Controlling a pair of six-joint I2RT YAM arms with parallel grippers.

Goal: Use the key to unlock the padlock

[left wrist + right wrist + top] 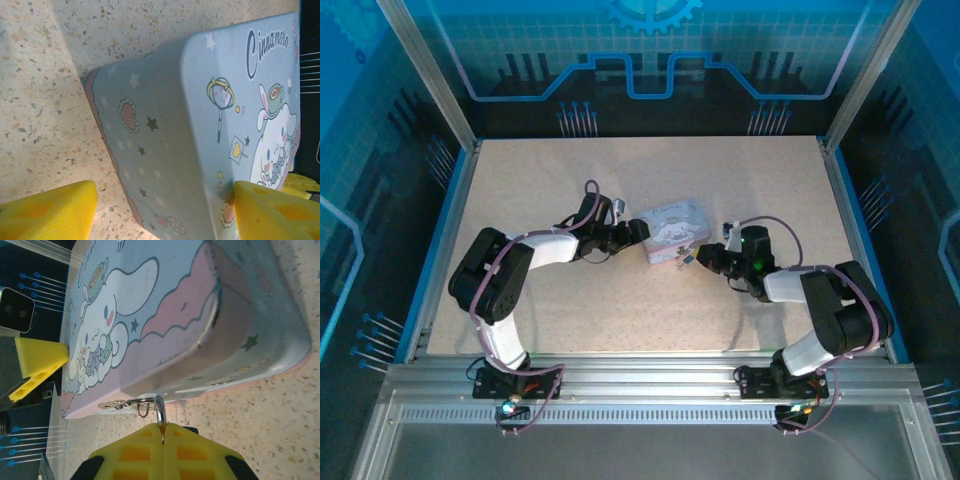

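Left gripper (165, 195) jaws are spread wide, set astride one end of the lavender tin (150, 135), which is laid flat on the table (570, 310). Right gripper (162, 432) pads are pressed together on the padlock's silvery shackle, positioned against the tin's front clasp (122, 404).

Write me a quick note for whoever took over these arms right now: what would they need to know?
Left gripper: open, fingers either side of the tin's end.
Right gripper: shut on a small metal piece at the tin's clasp; the padlock's shackle.
Done: both grippers are at the tin.
Left to do: the unlocking itself, as far as I can judge.
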